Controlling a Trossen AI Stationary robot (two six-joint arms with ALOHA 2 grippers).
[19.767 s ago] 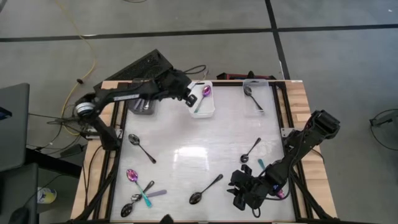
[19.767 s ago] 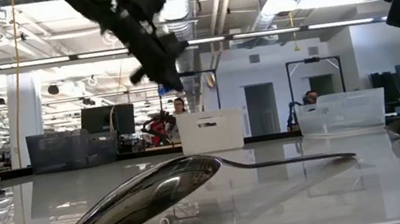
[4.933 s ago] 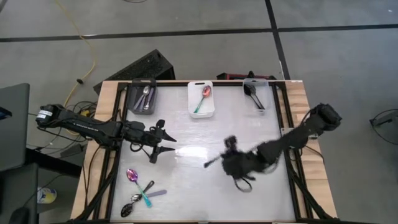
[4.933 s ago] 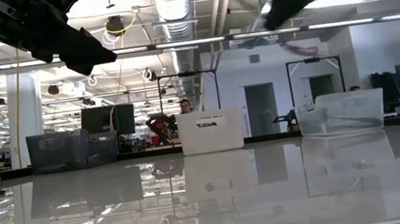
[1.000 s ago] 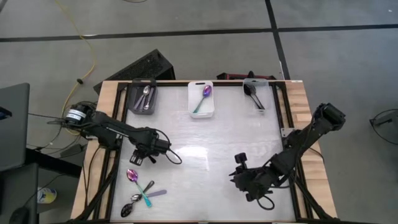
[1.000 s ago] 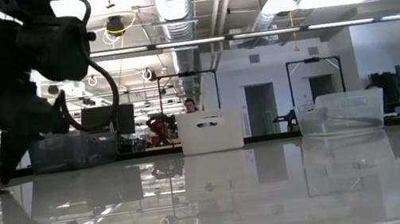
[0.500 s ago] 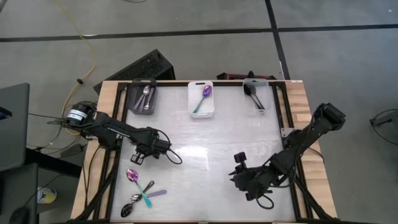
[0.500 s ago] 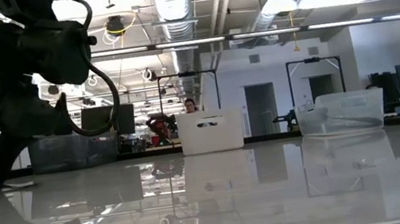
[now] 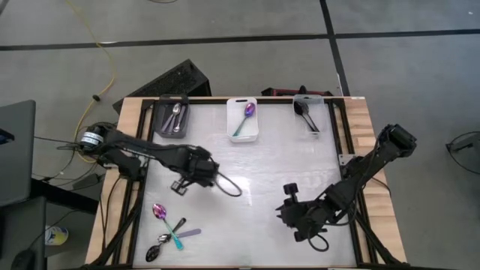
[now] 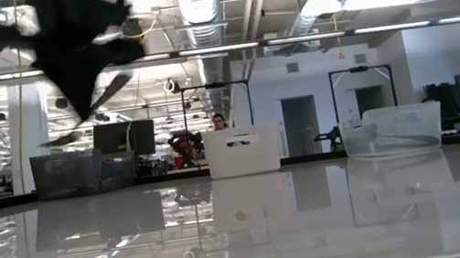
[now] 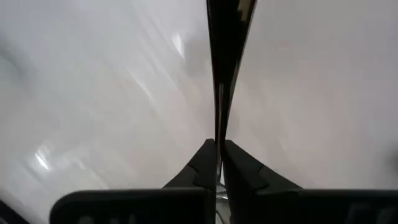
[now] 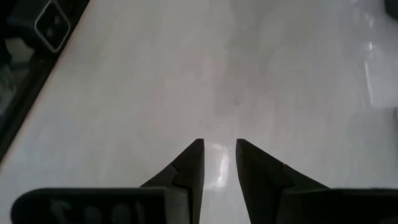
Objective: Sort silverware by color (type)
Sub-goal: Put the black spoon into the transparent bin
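The left gripper [image 11: 217,163] is clamped on one black spoon [image 11: 227,56]. Three spoons [image 9: 169,229] lie at seven o'clock on the table [image 9: 300,157]. The right gripper [image 12: 219,155], fingers apart, holds nothing.

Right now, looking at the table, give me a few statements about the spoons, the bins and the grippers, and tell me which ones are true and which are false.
1. The left gripper is shut on a black spoon. True.
2. The right gripper holds a spoon. False: nothing is between its fingers.
3. The white bin holds a purple-pink spoon. True.
4. All spoons are sorted. False: a cluster of spoons lies at the table's near left corner.
5. The clear bin is empty. False: it holds black spoons.
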